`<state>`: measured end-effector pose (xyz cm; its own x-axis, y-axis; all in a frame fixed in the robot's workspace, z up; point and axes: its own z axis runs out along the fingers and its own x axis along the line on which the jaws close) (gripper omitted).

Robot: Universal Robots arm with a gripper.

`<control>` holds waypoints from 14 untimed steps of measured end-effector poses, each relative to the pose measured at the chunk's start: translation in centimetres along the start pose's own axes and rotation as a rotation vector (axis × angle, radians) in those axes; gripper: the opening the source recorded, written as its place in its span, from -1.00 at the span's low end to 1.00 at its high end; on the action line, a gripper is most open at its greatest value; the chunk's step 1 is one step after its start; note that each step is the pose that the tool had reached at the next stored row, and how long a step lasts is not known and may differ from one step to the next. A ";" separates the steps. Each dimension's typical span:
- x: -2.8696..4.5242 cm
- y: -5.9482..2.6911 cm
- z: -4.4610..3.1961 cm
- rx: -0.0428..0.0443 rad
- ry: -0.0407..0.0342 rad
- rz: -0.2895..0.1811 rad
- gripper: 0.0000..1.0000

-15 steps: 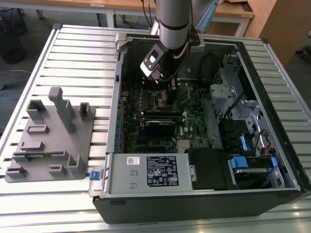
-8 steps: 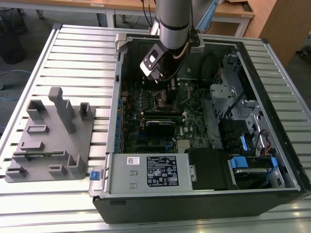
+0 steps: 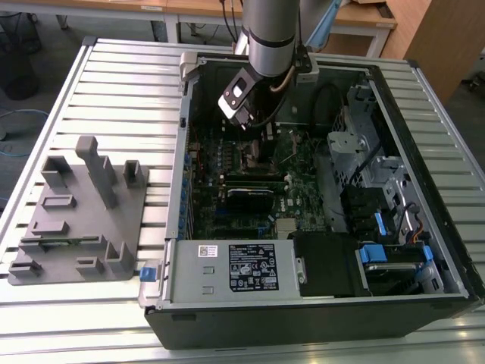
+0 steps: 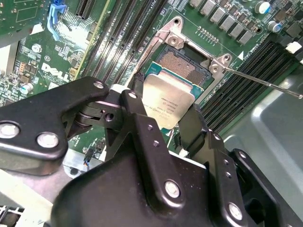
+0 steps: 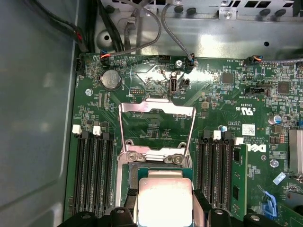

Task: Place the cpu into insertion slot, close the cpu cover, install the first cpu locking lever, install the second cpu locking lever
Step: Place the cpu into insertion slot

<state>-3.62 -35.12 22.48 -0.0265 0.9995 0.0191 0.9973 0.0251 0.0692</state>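
— silver-grey metal first: the cpu (image 4: pixel 169 97) is pinched on opposite edges between the two black fingers (image 4: pixel 137 113) of the gripper (image 4: pixel 163 113).
— where do we log it against the insertion slot (image 4: pixel 182 66)?
— over the nearer part of it, and it looks slightly tilted in the second wrist view. the far strip of contacts shows bare. we cannot tell whether the chip touches the frame.
— step in hand?
— placing, by our reckoning. to do it well we'd want the chip level and square to the black frame. it should go down with no sideways drag over those contacts, and be let go only once it lies flat.
— surroundings?
— in the first wrist view the cpu cover (image 5: pixel 156 108) stands swung up beyond the slot, so the way down looks free. a thin locking lever (image 4: pixel 260 82) sticks out to one side, apart from the fingers. memory slots (image 5: pixel 94 175) flank the socket on both sides, near the fingers, and we judge that our tightest margin. cables (image 5: pixel 130 28) hang past the cover. in the exterior view the arm (image 3: pixel 269 38) reaches into the open computer case (image 3: pixel 303 330), and a grey fixture (image 3: pixel 83 205) lies at the exterior view's left.
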 end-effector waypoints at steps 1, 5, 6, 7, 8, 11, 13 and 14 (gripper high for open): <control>0.00 0.00 0.00 0.0000 0.0000 0.001 0.08; 0.01 0.00 0.00 0.0000 0.0000 0.002 0.08; 0.01 0.00 0.00 0.0000 -0.0001 0.002 0.08; 0.01 0.00 0.00 0.0000 0.0000 0.002 0.08; 0.01 0.00 0.00 0.0005 -0.0001 0.002 0.08; 0.01 0.00 0.00 0.0047 -0.0001 0.002 0.08; 0.00 0.00 0.03 0.0049 0.0000 0.002 0.08; 0.00 -0.01 0.04 0.0049 0.0000 0.002 0.08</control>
<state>-3.62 -35.11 22.45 -0.0248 0.9995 0.0193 0.9977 0.0235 0.0643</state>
